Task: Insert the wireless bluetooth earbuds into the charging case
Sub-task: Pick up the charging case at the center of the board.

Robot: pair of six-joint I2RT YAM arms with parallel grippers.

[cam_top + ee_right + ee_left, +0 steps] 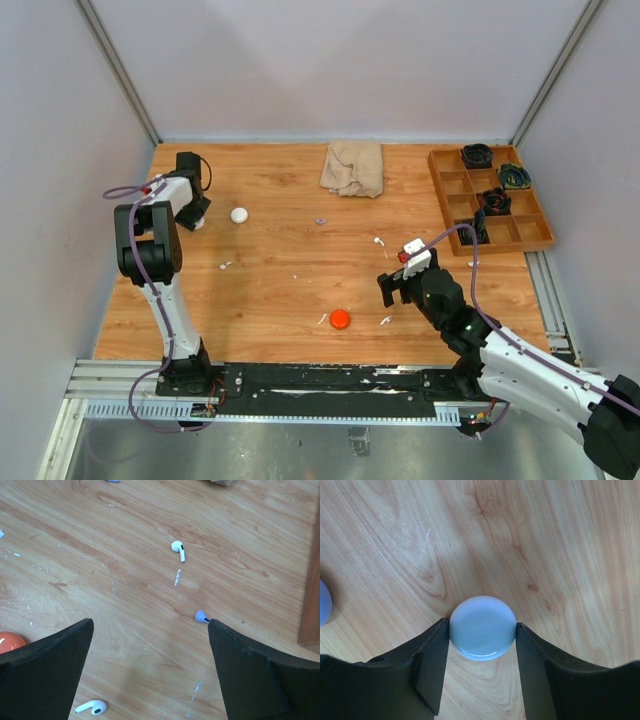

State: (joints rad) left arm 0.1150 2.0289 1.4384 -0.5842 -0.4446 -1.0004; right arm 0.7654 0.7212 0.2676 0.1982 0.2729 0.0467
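My left gripper (193,216) is at the far left of the table, and in the left wrist view its jaws (482,625) press both sides of a white round puck (482,628). A second white puck (239,215) lies just to the right, and a purple-blue one shows at the left wrist view's edge (322,608). My right gripper (392,290) is open and empty over the wood (150,622). A purple earbud (201,616) lies below its right fingertip. White earbuds lie ahead (178,550) and near its left finger (91,708). More earbuds (225,266) (320,220) are scattered about.
An orange-red puck (340,319) lies left of the right gripper and shows in the right wrist view (10,642). A beige cloth (352,167) lies at the back. A wooden compartment tray (497,248) with dark items stands at the back right.
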